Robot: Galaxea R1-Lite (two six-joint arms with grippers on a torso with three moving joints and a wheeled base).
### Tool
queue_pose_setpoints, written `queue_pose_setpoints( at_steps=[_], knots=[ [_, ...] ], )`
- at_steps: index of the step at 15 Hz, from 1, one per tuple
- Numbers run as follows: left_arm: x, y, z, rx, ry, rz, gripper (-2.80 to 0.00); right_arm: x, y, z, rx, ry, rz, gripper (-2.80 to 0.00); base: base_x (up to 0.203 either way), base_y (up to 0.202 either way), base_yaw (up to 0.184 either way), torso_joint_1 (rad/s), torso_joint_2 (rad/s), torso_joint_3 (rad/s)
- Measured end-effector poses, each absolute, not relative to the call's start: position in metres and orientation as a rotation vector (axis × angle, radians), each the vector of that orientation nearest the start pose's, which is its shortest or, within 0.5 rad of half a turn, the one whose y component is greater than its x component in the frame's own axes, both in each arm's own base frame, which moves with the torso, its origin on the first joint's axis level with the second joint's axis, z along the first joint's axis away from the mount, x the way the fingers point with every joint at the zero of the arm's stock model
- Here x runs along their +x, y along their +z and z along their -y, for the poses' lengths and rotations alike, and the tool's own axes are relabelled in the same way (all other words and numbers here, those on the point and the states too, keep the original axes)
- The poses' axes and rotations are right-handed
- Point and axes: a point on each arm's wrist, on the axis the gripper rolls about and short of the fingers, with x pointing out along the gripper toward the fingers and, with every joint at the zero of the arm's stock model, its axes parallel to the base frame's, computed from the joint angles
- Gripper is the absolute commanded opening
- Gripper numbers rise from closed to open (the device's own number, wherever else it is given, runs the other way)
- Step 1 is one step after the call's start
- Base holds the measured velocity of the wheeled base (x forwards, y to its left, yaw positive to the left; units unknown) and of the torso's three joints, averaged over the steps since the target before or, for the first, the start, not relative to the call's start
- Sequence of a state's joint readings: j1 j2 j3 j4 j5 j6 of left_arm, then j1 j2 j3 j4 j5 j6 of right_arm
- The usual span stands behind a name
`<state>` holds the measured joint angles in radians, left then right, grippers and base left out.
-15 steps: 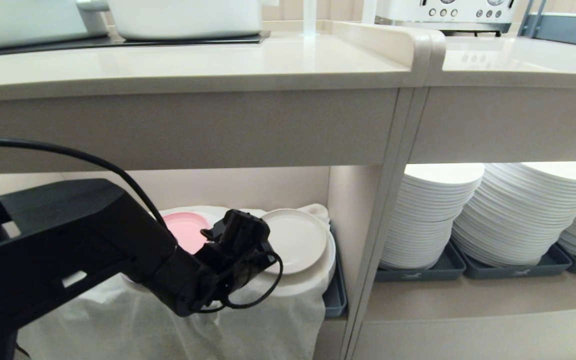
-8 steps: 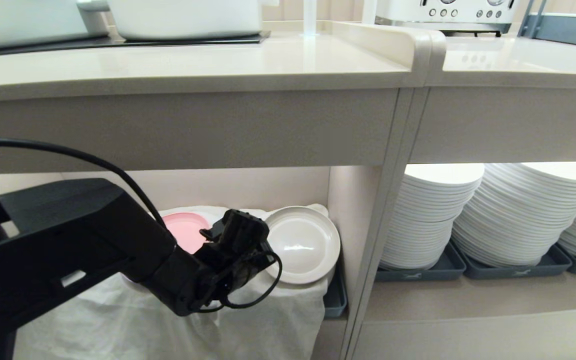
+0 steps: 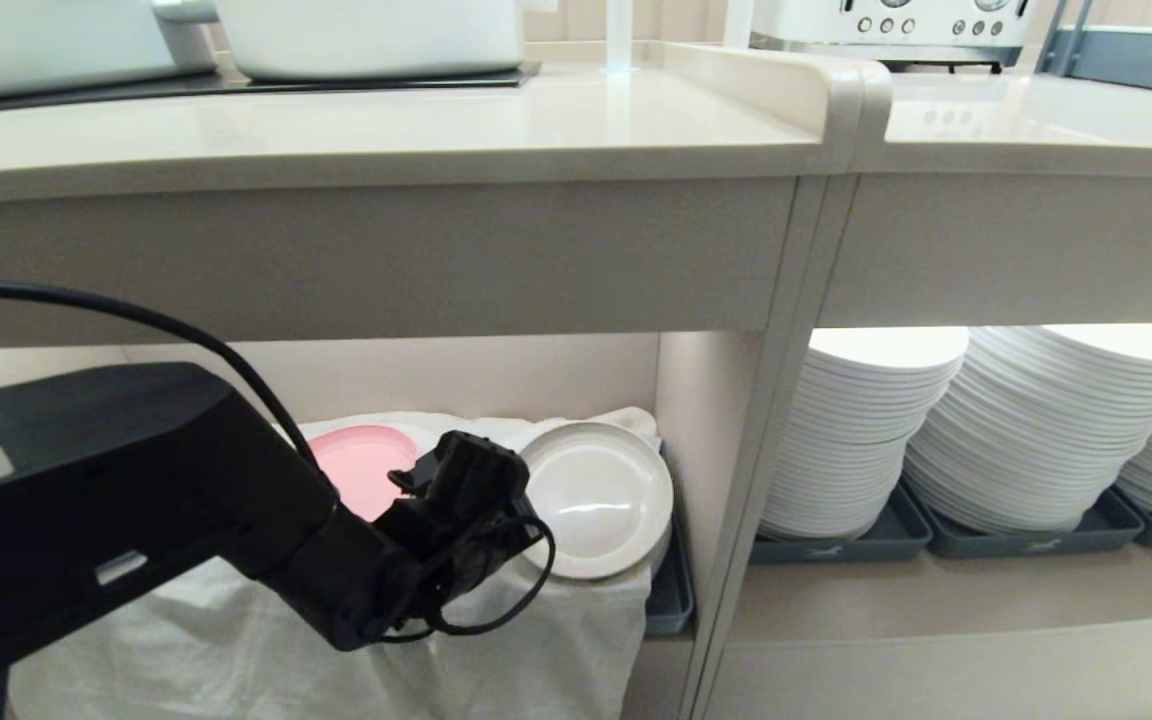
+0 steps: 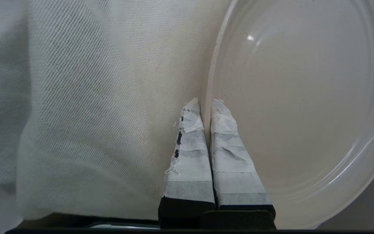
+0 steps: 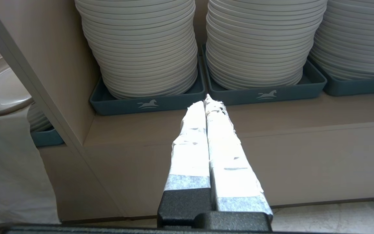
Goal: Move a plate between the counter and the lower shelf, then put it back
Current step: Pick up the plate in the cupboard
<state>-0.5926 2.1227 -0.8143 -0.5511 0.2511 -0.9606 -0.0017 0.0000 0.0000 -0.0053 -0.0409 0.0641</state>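
The cream plate [image 3: 598, 500] is in the lower shelf [image 3: 496, 375], tipped up over the white cloth [image 3: 536, 650]. My left gripper [image 3: 524, 478] reaches into that bay and is shut on the plate's left rim. In the left wrist view the taped fingers [image 4: 226, 143] pinch the rim of the plate [image 4: 297, 113], one inside and one outside, with my left gripper [image 4: 205, 105] tight on the edge. The counter [image 3: 436, 130] runs above the bay. My right gripper [image 5: 206, 100] hangs shut and empty before the neighbouring bay.
A pink plate [image 3: 366, 465] lies on the cloth left of the cream one. Tall white plate stacks [image 3: 866, 430] in dark-grey trays [image 3: 886, 535] fill the right bay. White pots [image 3: 366, 35] and a toaster [image 3: 896, 20] stand on top. A beige post [image 3: 736, 480] divides the bays.
My left gripper has shut on the plate's rim. The plate, already tipped up over the cloth before, has shifted slightly. The left arm has sunk a little.
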Motion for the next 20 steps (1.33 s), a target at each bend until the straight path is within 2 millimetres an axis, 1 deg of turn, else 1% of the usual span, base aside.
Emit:
queue_pose_setpoints(
  at_steps=[3, 8, 20],
  knots=[
    [0.289, 0.037, 0.184, -0.6, 0.047, -0.781, -2.8, -0.023, 0.076, 0.001, 0.064, -0.042, 0.007, -2.8, 0.0, 0.0, 0.0, 0.0, 0.0, 0.0],
    [0.282, 0.049, 0.178, -0.611, 0.041, -0.769, -2.8, -0.023, 0.076, 0.001, 0.064, -0.043, 0.007, -2.8, 0.0, 0.0, 0.0, 0.0, 0.0, 0.0],
    [0.245, 0.057, 0.153, -0.633, 0.071, -0.798, -2.8, -0.023, 0.076, 0.001, 0.064, -0.042, 0.007, -2.8, 0.0, 0.0, 0.0, 0.0, 0.0, 0.0]
  ],
)
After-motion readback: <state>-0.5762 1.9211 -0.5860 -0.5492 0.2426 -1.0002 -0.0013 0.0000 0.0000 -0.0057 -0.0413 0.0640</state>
